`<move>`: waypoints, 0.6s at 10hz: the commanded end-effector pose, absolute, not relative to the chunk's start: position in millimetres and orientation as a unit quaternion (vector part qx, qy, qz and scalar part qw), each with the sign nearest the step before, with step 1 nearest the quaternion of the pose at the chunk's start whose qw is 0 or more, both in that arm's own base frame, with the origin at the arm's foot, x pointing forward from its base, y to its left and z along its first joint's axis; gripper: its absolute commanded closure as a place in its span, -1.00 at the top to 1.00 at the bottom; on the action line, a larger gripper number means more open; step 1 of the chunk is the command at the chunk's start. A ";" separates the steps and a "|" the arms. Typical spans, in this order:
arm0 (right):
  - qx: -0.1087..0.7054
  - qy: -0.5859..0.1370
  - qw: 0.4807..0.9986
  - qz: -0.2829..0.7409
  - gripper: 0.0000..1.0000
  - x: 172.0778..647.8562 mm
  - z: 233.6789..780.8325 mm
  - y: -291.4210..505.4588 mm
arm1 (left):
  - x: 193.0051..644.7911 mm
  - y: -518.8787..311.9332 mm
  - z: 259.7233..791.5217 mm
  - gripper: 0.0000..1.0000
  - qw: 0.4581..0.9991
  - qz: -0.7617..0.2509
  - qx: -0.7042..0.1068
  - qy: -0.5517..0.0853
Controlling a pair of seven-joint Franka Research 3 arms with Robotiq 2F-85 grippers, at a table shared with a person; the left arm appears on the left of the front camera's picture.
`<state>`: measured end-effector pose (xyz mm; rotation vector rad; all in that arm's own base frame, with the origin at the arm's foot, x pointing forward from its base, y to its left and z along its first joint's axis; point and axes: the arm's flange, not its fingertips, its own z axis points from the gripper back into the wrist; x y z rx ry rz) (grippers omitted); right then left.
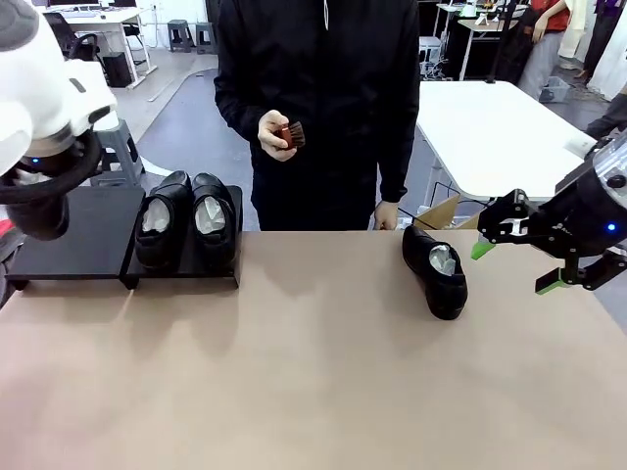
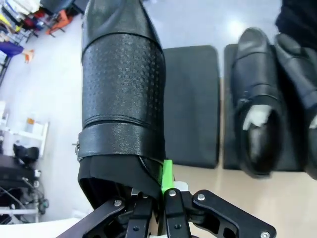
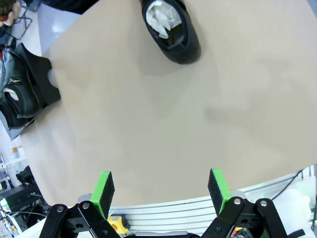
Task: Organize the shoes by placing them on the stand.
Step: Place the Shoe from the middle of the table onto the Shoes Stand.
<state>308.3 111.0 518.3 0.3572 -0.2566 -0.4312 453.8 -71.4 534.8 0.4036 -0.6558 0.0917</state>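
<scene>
Risk: the left pincer [image 2: 161,182] pinches one shoe [image 2: 124,84] by what seems only its heel rim, above the stand [image 2: 190,99] at frame left; it may slip out. The right pincer [image 3: 161,191], lower frame, is spread.

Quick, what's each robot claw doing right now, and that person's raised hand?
Left gripper: shut on a glossy black leather dress shoe.
Right gripper: open, holding nothing.
Person's raised hand: holding a small reddish-brown brush.
</scene>
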 end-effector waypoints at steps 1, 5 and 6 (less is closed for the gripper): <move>0.186 -0.123 0.953 -0.205 1.00 309.0 518.5 110.8 | 437.1 -88.1 548.6 -1.00 0.924 0.039 0.185 -0.333; 0.186 -0.123 0.953 -0.205 1.00 309.0 518.5 110.8 | 460.6 -84.9 521.2 -1.00 0.926 0.025 0.206 -0.314; 0.186 -0.123 0.953 -0.205 1.00 309.0 518.5 110.8 | 468.6 -78.2 516.5 -1.00 0.923 0.027 0.198 -0.328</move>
